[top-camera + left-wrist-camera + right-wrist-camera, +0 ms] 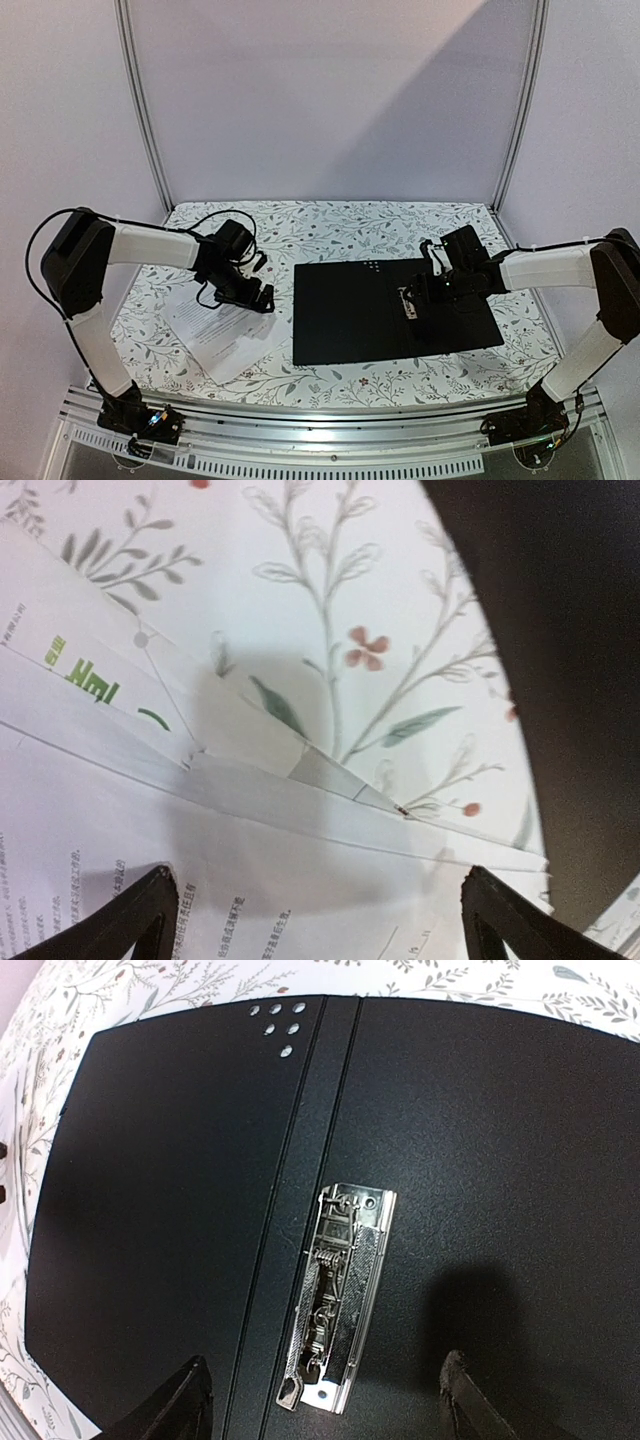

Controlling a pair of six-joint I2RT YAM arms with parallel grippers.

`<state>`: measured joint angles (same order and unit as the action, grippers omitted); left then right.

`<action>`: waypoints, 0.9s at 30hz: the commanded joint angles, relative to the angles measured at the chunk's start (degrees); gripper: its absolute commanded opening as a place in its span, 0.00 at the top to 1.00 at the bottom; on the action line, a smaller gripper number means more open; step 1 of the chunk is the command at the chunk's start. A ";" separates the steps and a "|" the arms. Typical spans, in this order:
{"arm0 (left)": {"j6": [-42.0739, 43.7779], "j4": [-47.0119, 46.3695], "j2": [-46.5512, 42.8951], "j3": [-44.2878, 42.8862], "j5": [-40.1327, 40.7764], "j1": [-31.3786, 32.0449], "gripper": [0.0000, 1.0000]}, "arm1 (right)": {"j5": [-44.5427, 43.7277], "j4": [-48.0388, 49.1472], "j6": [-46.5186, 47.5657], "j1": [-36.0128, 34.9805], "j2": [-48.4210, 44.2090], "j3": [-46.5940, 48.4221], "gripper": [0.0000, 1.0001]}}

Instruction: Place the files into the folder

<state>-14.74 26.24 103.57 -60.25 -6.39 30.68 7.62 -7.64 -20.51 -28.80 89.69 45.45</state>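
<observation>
So the folder (340, 320) lies flat and open, black inside up, from the middle of the desk (330, 225) over to its right side, close to the front edge. The papers (220, 335) sit in a loose pile near the front left, almost touching it at one corner. The left gripper (320, 910) hangs right over the pile with its jaws spread as wide as they go and nothing in them. The right gripper (325, 1400) hovers over the folder's metal clip (335, 1300), jaws fairly wide, not holding anything either. My worry is the pile: the sheets are fanned out with corners poking past each other, so a pinch from above might catch just the top one, or crease it, and leave the rest behind. Thin paper flat on a cloth is also hard to get a finger under, so it may just skid around. Then there's the clip, which sticks up in the middle of the folder and could easily snag a sheet that's slid in low. I can't tell if its lever is up or down. The overhead camera shows faint lines of print on the papers, while the left wrist camera shows the separate layers and a bit of green print. The clip's detail and the spine creases only show up on the right wrist, and both the overhead shot and the left wrist show the gap between pile and folder.
</observation>
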 commanded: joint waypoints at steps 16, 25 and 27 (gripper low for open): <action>4.01 -6.85 -7.17 -15.86 45.14 11.29 0.00 | -3.65 -2.21 0.47 0.11 2.49 3.53 0.38; -3.56 -32.55 -6.79 -7.83 18.10 12.92 0.26 | -2.44 -8.36 0.56 -2.30 3.45 8.06 0.60; -3.88 -27.53 -2.07 -13.83 17.05 15.25 0.29 | -1.43 -10.57 0.26 -2.80 4.26 9.53 0.61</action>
<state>-17.34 0.60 94.72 -66.28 20.67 41.06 4.84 -13.06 -20.21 -30.15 92.16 51.31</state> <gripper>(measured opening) 0.734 0.399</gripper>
